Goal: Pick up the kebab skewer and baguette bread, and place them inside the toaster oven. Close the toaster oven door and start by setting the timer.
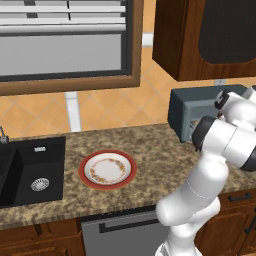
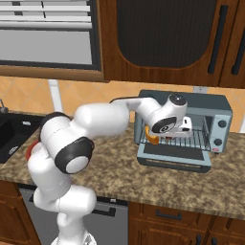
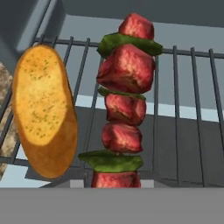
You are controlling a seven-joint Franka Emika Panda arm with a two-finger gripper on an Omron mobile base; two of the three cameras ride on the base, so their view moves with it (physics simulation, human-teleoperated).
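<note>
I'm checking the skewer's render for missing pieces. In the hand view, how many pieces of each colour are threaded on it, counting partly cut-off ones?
On the kebab skewer over the toaster oven's wire rack:
Red meat chunks: 5
Green pepper pieces: 3
Total: 8
The lowest meat chunk is cut off at the bottom, so more may lie below.

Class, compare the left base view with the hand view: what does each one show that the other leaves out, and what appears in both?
Left base view: a red-rimmed plate bare on the granite counter, a black sink, a window and the white arm.

Hand view: the kebab skewer of meat and green pieces, and the baguette bread beside it, over the wire rack.

Both: the toaster oven, seen from outside in one and from its interior in the other.
</note>
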